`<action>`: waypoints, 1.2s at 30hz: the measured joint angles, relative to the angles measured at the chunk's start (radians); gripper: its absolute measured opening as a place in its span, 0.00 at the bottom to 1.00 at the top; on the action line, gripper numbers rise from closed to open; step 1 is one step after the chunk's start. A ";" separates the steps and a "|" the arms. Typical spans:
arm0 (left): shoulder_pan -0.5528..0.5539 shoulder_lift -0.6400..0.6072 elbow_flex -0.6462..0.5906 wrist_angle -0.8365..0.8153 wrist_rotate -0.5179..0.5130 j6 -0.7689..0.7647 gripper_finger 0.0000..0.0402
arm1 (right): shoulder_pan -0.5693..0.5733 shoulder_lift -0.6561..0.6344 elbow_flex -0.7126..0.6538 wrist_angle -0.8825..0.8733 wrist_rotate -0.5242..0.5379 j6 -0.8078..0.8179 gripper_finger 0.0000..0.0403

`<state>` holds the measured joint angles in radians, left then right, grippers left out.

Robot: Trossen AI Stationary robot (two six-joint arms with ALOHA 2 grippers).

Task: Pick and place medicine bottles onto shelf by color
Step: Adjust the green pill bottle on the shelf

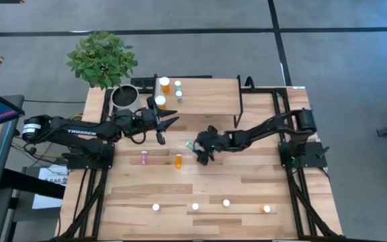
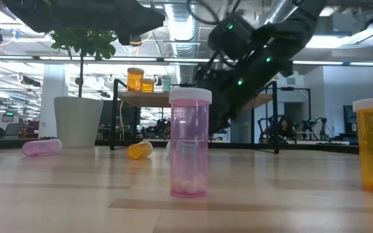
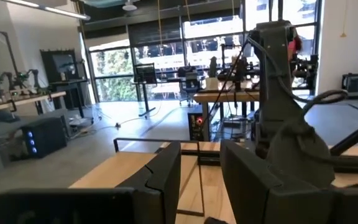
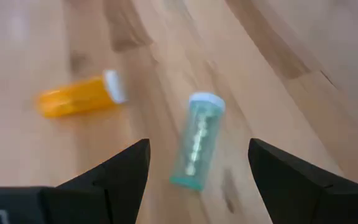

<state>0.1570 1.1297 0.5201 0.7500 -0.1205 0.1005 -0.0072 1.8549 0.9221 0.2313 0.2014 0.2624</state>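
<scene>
right gripper (image 4: 197, 165) is held over the worktop's middle, fingers spread, astride a toppled teal bottle (image 4: 196, 141) for pickup; an orange bottle (image 4: 79, 96) lies beside. left gripper (image 1: 166, 124), fingers apart, is parked beside the shelf (image 1: 210, 94) at the far edge.

My arms are matte black, jointed, with white lettering on the left arm (image 1: 79, 132) and black wedge fingers (image 4: 120, 171).

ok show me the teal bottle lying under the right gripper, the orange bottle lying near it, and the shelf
teal bottle (image 4: 197, 142), right wrist view, middle of its clear body.
orange bottle (image 4: 76, 98), right wrist view, middle of its orange body.
shelf (image 1: 210, 94), high view, bare part of its wood-plank top.
</scene>
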 joint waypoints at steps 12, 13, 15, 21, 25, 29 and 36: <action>0.000 0.000 0.000 -0.014 0.000 -0.015 0.26 | 0.007 0.113 0.070 -0.097 0.034 0.029 0.68; 0.000 0.000 0.000 -0.015 0.000 -0.015 0.26 | 0.007 0.113 0.070 -0.099 0.034 0.029 0.66; 0.000 0.000 0.000 -0.014 -0.001 -0.016 0.26 | 0.007 0.110 0.070 -0.103 0.034 0.028 0.62; 0.000 0.000 0.000 -0.015 -0.007 -0.021 0.26 | -0.001 0.094 0.068 -0.118 0.033 0.018 0.45; 0.000 -0.001 0.000 -0.022 -0.008 -0.019 0.26 | -0.013 0.084 0.067 -0.129 0.029 0.017 0.34; 0.000 -0.037 0.000 -0.041 -0.041 0.020 0.26 | -0.026 0.036 0.065 -0.145 0.005 -0.003 0.28; 0.000 -0.128 0.001 -0.106 -0.045 0.049 0.26 | -0.044 -0.124 0.067 -0.133 -0.006 -0.087 0.29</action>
<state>0.1566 1.0018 0.5207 0.6444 -0.1655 0.1496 -0.0512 1.7309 0.9894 0.0986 0.1959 0.1754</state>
